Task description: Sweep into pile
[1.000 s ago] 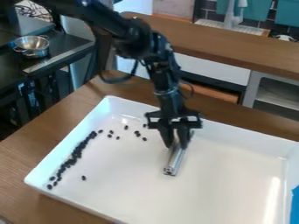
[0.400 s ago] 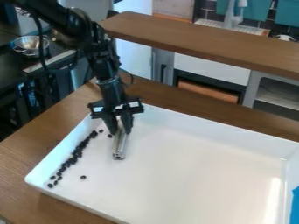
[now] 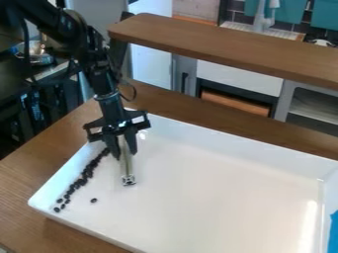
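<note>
The white tray (image 3: 218, 207) sits on the wooden table (image 3: 33, 163) and holds small dark beans (image 3: 82, 180), most of them in a narrow slanting row along its left side in the view. A few lie looser at the row's near end, and a single bean (image 3: 94, 200) lies apart, to the right of that end. Behind, at upper left, a metal bowl (image 3: 42, 59) is partly hidden by the arm; its contents cannot be made out. Compared with a second ago, the gripper (image 3: 126, 155) has moved from near the tray's middle to its far left part, and the scattered beans once between it and the row no longer show there. The single bean has stayed put. The gripper is clamped on a grooved metal bar (image 3: 127, 173), which extends from between its fingers toward the camera. The row lies just left of both; whether the bar touches it cannot be told.
</note>
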